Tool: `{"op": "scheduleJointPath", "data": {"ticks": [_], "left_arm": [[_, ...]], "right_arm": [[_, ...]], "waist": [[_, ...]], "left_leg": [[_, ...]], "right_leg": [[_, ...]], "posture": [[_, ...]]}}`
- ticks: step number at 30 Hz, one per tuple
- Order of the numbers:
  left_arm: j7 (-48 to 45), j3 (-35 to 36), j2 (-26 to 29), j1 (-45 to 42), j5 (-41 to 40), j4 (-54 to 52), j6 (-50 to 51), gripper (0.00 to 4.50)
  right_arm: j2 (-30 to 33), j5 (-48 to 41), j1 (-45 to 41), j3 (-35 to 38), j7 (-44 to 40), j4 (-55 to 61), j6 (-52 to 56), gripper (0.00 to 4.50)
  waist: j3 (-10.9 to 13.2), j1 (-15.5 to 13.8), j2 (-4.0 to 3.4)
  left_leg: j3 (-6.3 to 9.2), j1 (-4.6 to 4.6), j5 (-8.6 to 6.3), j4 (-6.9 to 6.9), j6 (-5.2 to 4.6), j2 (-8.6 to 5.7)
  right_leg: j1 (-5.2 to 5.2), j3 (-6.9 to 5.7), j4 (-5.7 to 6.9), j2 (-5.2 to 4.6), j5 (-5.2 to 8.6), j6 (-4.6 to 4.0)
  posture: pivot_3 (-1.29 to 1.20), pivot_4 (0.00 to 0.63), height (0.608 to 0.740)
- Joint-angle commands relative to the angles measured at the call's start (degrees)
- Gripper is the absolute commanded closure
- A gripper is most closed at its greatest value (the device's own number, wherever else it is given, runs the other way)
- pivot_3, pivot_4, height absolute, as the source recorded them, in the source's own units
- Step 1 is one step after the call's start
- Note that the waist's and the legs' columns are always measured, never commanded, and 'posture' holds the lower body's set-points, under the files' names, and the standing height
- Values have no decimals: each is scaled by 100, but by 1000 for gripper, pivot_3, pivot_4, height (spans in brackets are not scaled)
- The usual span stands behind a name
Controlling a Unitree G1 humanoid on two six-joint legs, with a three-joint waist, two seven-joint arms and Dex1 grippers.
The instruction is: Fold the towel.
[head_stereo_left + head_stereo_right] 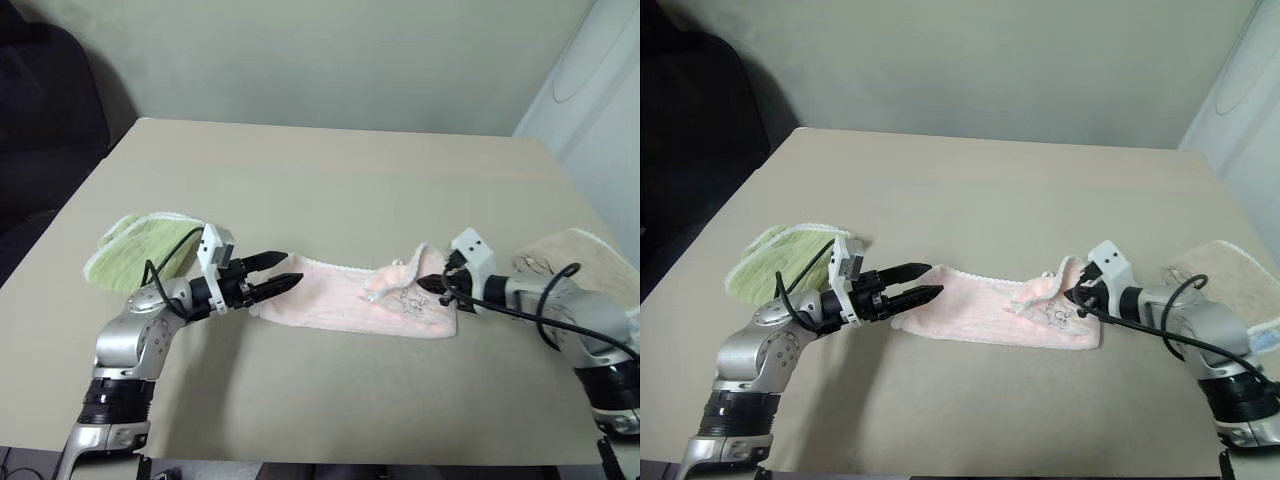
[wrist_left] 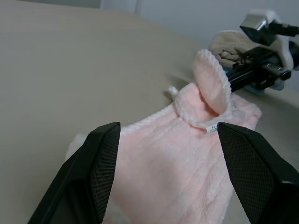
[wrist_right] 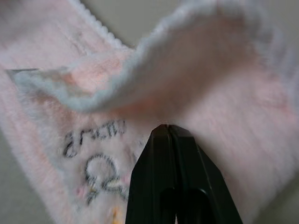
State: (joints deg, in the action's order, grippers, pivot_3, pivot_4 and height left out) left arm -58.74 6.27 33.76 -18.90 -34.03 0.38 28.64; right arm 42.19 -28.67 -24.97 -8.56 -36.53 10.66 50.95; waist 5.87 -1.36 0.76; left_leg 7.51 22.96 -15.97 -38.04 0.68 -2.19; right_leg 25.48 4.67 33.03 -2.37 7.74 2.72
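1. The towel [image 1: 345,305], pale pink with white stitched edging, lies stretched as a long band across the near middle of the worktop [image 1: 330,180], between the two arms.
2. Its right end is rumpled: a flap [image 1: 395,278] curls up and over, and a faint printed mark [image 3: 96,154] sits on the cloth just below that fold.
3. Left claw [image 1: 278,273] hangs level at the towel's left end, its two black fingers clearly parted, one above the other, tips pointing along the cloth.
4. From the left wrist view those fingers [image 2: 100,168] stand wide either side of the pink cloth, with nothing pinched between them.
5. Right claw [image 1: 432,284] is at the towel's right end, angled down, its fingers pressed tight together into a single black point.
6. In the right wrist view that closed tip [image 3: 170,133] sits right at the base of the raised flap; whether any cloth is caught in it, I cannot tell.
7. A light green ribbed towel [image 1: 135,245] lies behind the left arm, near the worktop's left edge.
8. A beige towel [image 1: 575,255] lies on the far right, behind the right arm.
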Motion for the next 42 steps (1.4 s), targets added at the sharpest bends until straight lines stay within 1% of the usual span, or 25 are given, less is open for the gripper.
{"op": "scheduleJointPath", "data": {"ticks": [1, 2, 5, 6, 7, 12, 16, 17, 21, 23, 26, 30, 31, 33, 35, 37, 39, 42], "left_arm": [[-30, 120, 35, -12, -18, -127, -125, 921], [-16, 133, 36, 16, -24, -154, -122, 921], [26, 174, 39, 96, -53, -245, -102, 921], [39, 190, 42, 130, -60, -279, -96, 921], [50, 207, 50, 164, -67, -305, -90, 921], [72, 234, 67, 237, -85, -367, -76, 921], [89, 199, 40, 217, -75, -383, -65, 921], [89, 193, 38, 211, -74, -383, -66, 921], [73, 252, 103, 174, -55, -356, -116, 921], [82, 435, 198, 103, -134, -291, -96, 921], [254, 957, 387, -79, -393, -102, 85, 921], [750, 1867, 518, -120, -1124, -32, 750, 921], [898, 2065, 530, -67, -1335, -83, 979, 525], [1131, 2404, 566, 168, -1765, -271, 1467, 34], [1461, 2756, 511, 429, -2360, -550, 1969, 34], [1990, 3058, 378, 686, -3012, -820, 2418, 34], [2368, 3202, 271, 1065, -3478, -1211, 2694, 34], [3436, 3322, -67, 1630, -4447, -1696, 2961, 34]], "right_arm": [[-138, 328, -169, -367, -265, 91, -352, 4480], [-170, 405, -164, -488, -326, 125, -379, 4480], [-155, 626, -64, -799, -524, 291, -564, 4480], [-147, 633, -19, -836, -588, 369, -586, 4480], [-124, 631, 28, -866, -669, 462, -606, 4480], [-17, 706, 198, -945, -936, 747, -633, 4480], [-18, 952, 264, -978, -872, 715, -718, 4480], [-36, 962, 273, -922, -856, 713, -715, 4480], [-37, 630, 297, -332, -883, 943, -579, 4480], [3, 359, 337, 63, -937, 1153, -471, 4480], [154, -29, 468, 626, -1086, 1527, -379, 4480], [269, -122, 481, 980, -1079, 1568, -473, 4480], [263, -75, 445, 995, -1046, 1499, -518, 4500], [215, 32, 363, 972, -1002, 1305, -636, 4500], [168, 135, 286, 883, -1008, 1113, -776, 4500], [73, 191, 196, 765, -1034, 988, -890, 4500], [-49, 240, 94, 645, -1065, 878, -989, 4500], [-202, 329, -41, 469, -1150, 647, -1161, 4500]], "waist": [[0, -1, 0], [0, -1, 1], [0, -24, 0], [0, -25, 1], [0, -26, 1], [1, -22, 4], [1, -20, 4], [1, -21, 4], [2, -23, 4], [3, -21, 6], [5, -21, 10], [4, -12, 13], [4, 2, 13], [4, 21, 13], [5, 38, 13], [5, 42, 14], [6, 48, 15], [6, 49, 14]], "left_leg": [[0, -2, 8, 0, -13, 0], [1, -2, 22, 0, -38, 1], [1, 2, 17, 0, -32, -1], [1, 4, 9, 0, -20, -1], [1, 4, -13, -1, 19, -1], [1, 3, -13, -2, 25, -2], [1, 0, -12, -2, 27, -1], [1, 0, -11, -2, 26, -1], [1, 1, -10, -2, 27, -2], [1, 2, -9, -2, 29, -2], [1, 2, -7, -1, 34, -1], [1, 2, 4, 0, 54, 0], [0, 1, 4, 0, 54, -1], [-2, 0, 4, 0, 56, -2], [-2, -4, 5, 1, 64, -2], [-2, -3, 9, 2, 71, -1], [-2, -3, 9, 3, 72, 0], [-3, -7, 8, 5, 71, -1]], "right_leg": [[-2, 0, 0, 0, 0, 0], [-3, -2, 0, 0, 0, 0], [-4, -2, -4, -2, 0, -1], [-4, -2, -4, -2, 0, -1], [-5, -2, -4, -3, 0, -2], [-6, -3, -4, -3, -2, -6], [-6, -3, -3, -2, -5, -10], [-7, -3, -3, -2, -5, -10], [-6, -3, -4, -3, -5, -10], [-6, -3, -4, -2, -5, -10], [-6, -3, -3, 1, -4, -11], [-6, -3, -2, 5, -3, -13], [-7, -2, -3, 5, -1, -15], [-6, 2, -3, 4, -1, -15], [-6, 3, -4, 4, 0, -14], [-5, 2, -5, 5, 1, -14], [-5, 2, -4, 5, 1, -15], [-6, 3, -4, 8, 2, -14]], "posture": [[0, 150, 740], [0, 150, 740], [0, 150, 740], [0, 150, 740], [0, 150, 740], [0, 150, 740], [0, 150, 740], [0, 150, 740], [0, 150, 740], [0, 150, 740], [0, 150, 740], [0, 150, 740], [0, 150, 740], [0, 150, 740], [0, 150, 740], [0, 150, 740], [0, 150, 740], [0, 150, 740]]}}
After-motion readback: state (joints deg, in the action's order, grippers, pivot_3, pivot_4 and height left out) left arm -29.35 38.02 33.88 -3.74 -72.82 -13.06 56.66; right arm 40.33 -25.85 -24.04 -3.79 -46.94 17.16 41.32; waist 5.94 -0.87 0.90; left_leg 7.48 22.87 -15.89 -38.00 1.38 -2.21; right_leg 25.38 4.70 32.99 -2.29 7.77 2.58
